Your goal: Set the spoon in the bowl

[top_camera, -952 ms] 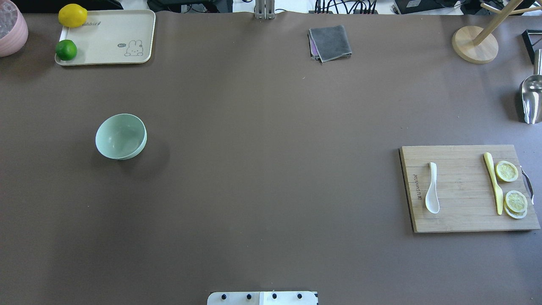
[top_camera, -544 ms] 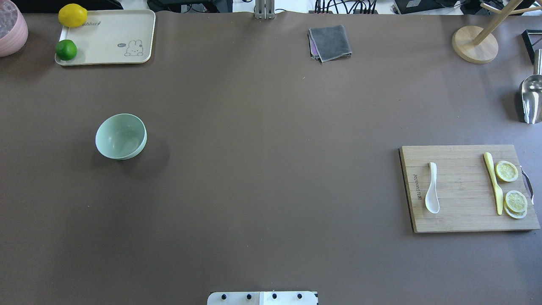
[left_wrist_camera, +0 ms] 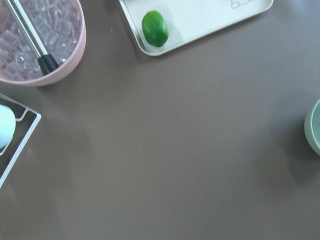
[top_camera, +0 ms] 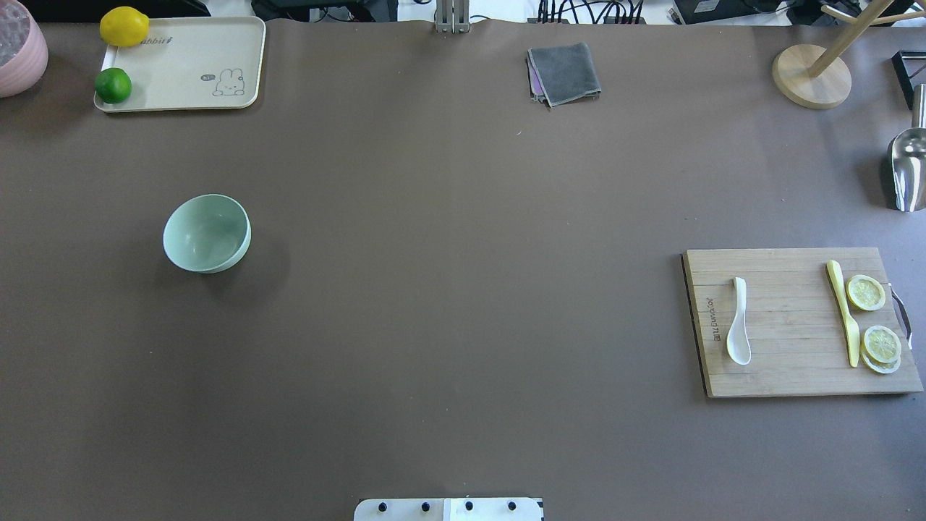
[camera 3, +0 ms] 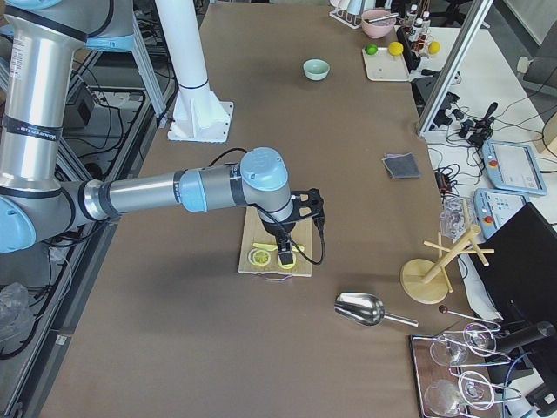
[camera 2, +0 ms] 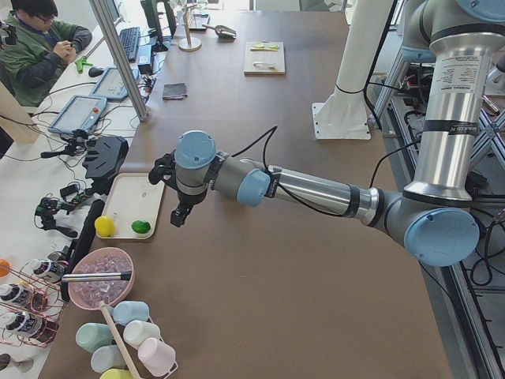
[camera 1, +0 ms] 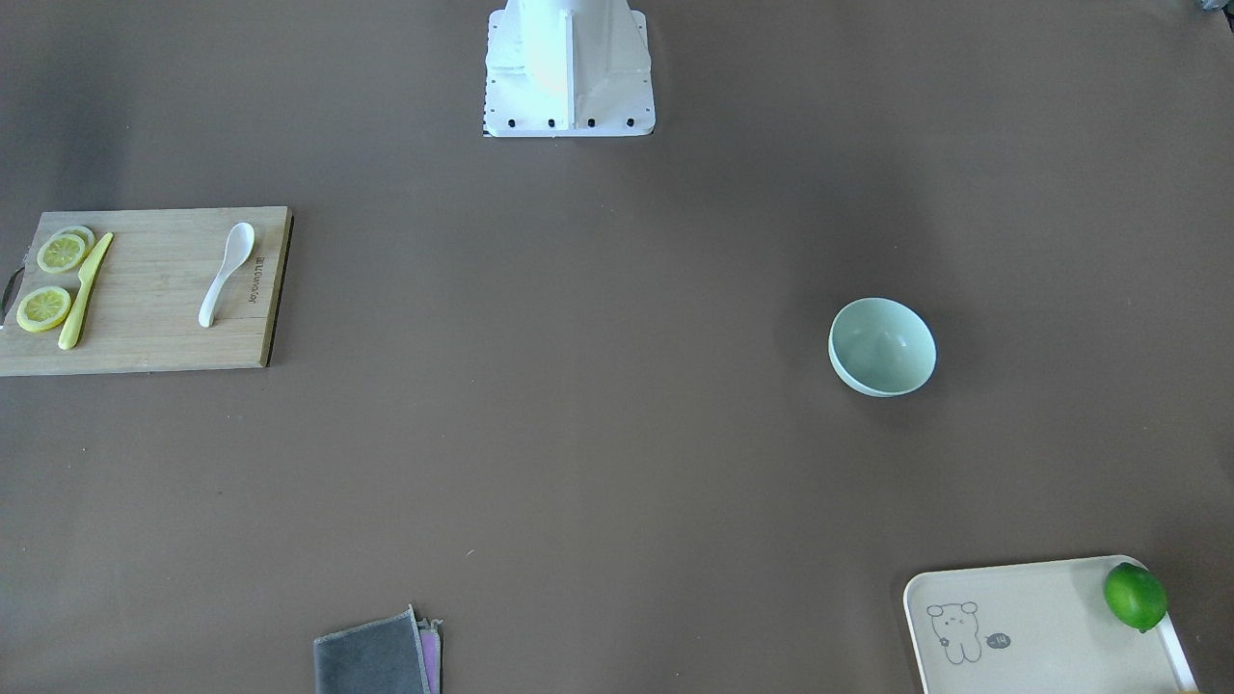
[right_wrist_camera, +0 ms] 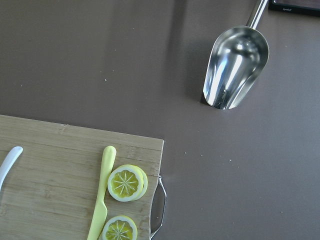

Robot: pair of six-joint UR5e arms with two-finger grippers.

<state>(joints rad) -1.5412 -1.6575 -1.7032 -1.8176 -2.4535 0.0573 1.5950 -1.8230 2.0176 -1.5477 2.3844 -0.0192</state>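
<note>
Bamboo board (top_camera: pixel 788 365), lettered perhaps "joyoung", bears the spoon (top_camera: pixel 738 323); how open left claw (camera 2: pixel 180 216) and right claw (camera 3: pixel 285 253) are, I cannot tell.

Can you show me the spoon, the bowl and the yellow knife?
spoon (top_camera: pixel 738 350), overhead view, on its scoop
bowl (top_camera: pixel 206 234), overhead view, on its inside
yellow knife (top_camera: pixel 843 312), overhead view, on its middle

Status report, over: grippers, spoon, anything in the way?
Left gripper, right gripper: both aloft, open or shut unclear. Spoon lies on cutting board, untouched; bowl far across table, nothing in it. No object between them.
</note>
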